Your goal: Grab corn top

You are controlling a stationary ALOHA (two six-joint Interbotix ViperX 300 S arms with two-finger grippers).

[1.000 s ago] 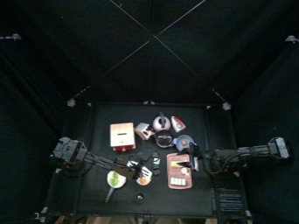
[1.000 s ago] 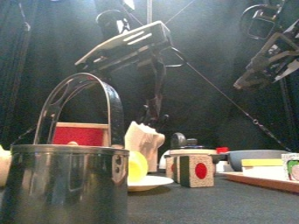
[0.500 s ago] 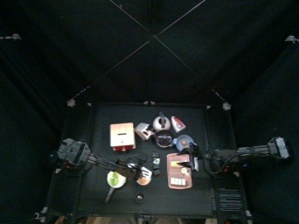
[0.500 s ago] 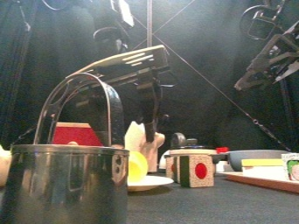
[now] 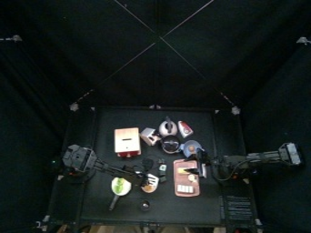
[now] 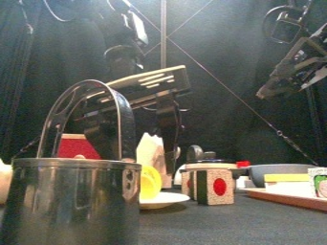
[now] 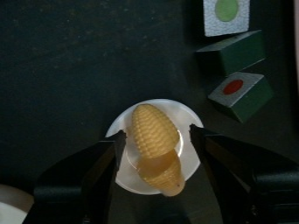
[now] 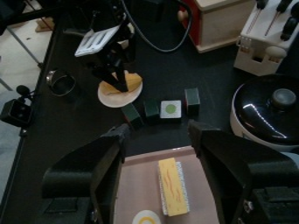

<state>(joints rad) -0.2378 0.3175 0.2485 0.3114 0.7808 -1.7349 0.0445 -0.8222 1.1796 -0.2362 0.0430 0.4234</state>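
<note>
Yellow corn (image 7: pixel 156 149) lies on a white plate (image 7: pixel 126 122) at the wrist frame's lower centre, framed by the left gripper's (image 7: pixel 155 150) wide-open jaws, so descending and clamping should follow

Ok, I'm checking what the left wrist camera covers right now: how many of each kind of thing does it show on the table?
corn pieces: 2
plate: 1
small blocks: 3
Total: 6
</note>
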